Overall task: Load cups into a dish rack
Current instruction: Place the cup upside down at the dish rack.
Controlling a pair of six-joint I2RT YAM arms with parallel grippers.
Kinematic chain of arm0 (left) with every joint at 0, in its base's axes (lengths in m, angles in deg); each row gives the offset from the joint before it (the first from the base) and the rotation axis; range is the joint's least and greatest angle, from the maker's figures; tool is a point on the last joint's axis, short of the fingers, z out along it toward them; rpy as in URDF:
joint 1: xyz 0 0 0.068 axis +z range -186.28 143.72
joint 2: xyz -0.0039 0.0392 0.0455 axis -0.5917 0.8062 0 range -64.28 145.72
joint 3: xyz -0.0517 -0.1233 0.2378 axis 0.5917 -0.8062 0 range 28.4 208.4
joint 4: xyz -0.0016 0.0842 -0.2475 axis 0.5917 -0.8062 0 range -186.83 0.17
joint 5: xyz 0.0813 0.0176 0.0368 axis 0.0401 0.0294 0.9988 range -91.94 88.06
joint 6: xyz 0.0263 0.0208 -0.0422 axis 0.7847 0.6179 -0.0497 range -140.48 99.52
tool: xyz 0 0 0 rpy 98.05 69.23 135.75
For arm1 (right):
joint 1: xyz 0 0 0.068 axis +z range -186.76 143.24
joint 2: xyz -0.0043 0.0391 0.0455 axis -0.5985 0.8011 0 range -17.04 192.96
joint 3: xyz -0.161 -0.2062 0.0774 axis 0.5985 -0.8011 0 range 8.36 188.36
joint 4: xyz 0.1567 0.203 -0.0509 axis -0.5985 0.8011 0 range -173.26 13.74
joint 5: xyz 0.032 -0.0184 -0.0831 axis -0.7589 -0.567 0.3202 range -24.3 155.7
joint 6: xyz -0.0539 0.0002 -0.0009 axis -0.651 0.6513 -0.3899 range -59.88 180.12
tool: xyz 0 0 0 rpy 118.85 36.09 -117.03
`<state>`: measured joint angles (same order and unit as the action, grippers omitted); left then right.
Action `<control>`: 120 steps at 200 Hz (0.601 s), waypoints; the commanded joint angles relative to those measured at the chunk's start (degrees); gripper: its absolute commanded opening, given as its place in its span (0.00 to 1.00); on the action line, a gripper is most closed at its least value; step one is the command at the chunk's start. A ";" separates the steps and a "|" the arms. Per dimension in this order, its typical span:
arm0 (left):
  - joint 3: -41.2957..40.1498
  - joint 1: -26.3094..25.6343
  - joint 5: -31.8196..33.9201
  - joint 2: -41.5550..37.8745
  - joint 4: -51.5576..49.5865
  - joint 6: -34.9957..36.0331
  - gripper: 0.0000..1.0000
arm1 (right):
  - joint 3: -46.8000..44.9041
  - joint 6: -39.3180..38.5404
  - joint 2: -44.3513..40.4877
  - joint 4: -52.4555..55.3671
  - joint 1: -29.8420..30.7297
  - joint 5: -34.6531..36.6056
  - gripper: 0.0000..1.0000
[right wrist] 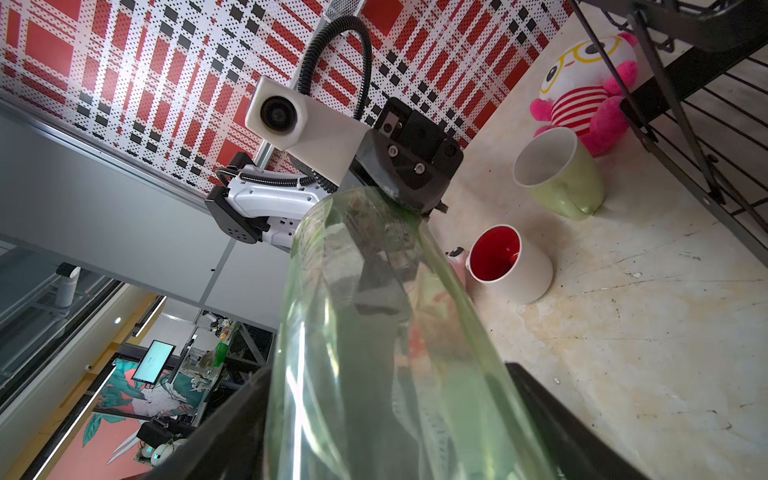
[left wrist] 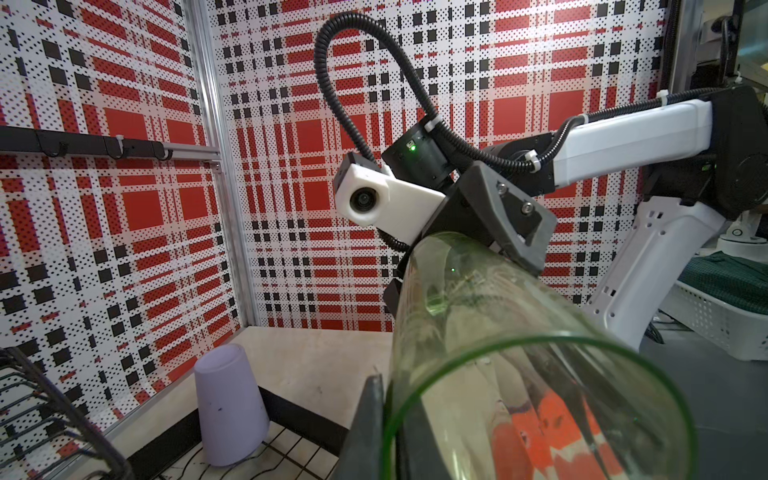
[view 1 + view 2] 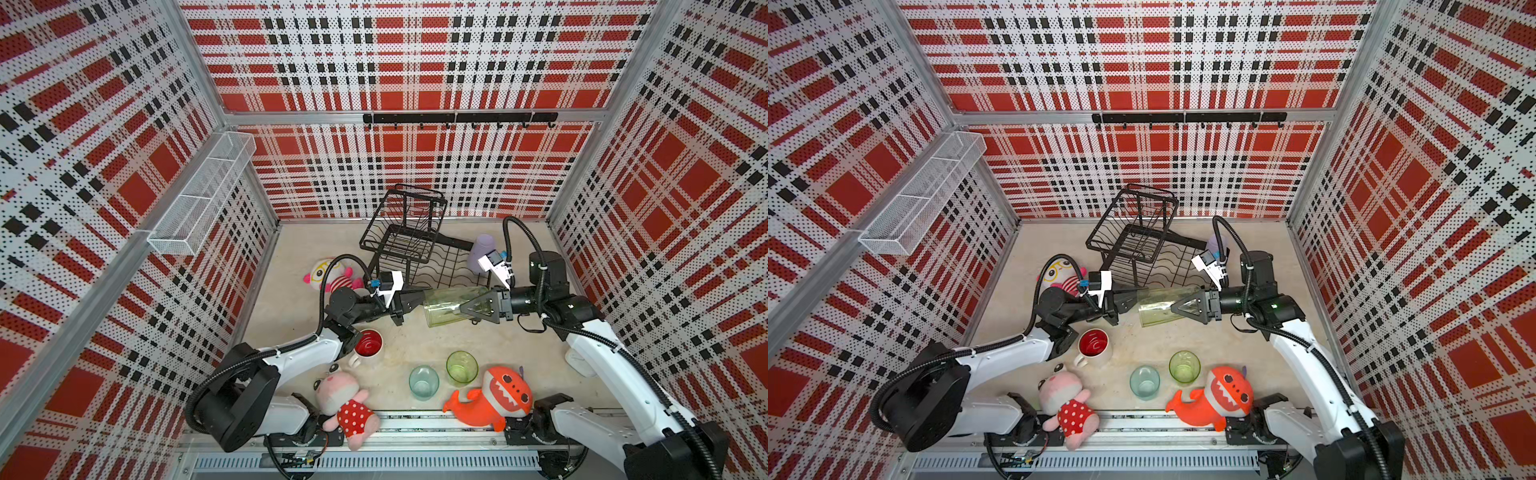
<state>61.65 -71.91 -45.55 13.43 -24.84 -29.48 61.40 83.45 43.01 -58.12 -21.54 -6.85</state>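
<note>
Now | left end effector [image 3: 417,302] clamps tall glass [image 3: 442,312] rim | right end effector [image 3: 468,306] straddles base, grip unclear

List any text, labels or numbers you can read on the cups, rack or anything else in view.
No readable text in any view.
Monitor outside the cell: screen content too small to read.
Tall glass, red mug, rack: no lettering visible.

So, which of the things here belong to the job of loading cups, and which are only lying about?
For the job: dish rack, tall green glass, purple cup, white mug, pale green mug, short green glass, teal glass.

Lying about: striped toy, pink toy, orange shark toy, white wall basket, hook rail.
</note>
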 commanded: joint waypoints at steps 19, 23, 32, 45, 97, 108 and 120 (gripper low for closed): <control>0.41 0.17 -1.69 0.84 4.59 -0.85 0.00 | 1.72 -1.44 -1.25 0.85 0.19 0.40 0.80; 0.41 0.09 -1.80 0.94 4.62 -0.72 0.00 | 1.72 -1.32 -1.30 0.87 0.21 0.33 0.80; 0.41 -0.09 -2.36 1.27 4.51 -0.04 0.00 | 1.72 -1.32 -1.18 0.87 0.17 -0.01 0.79; 0.49 -0.44 -2.97 1.73 4.37 0.20 0.00 | 1.72 -1.26 -1.33 0.70 0.18 -0.52 0.77; 0.99 -1.60 -3.80 2.62 3.83 1.67 0.00 | 1.22 -0.24 -1.96 -0.02 0.19 -0.66 0.87; 1.02 -1.80 -4.10 2.88 3.73 2.45 0.00 | 0.95 0.41 -1.79 -0.58 0.19 -1.10 0.87; 1.10 -1.97 -3.40 3.14 3.61 2.56 0.00 | 0.60 1.30 -1.55 -1.53 0.19 -1.94 0.85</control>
<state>61.65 -73.36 -48.48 15.95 -22.37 -28.47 61.79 84.04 42.18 -57.29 -21.54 -6.99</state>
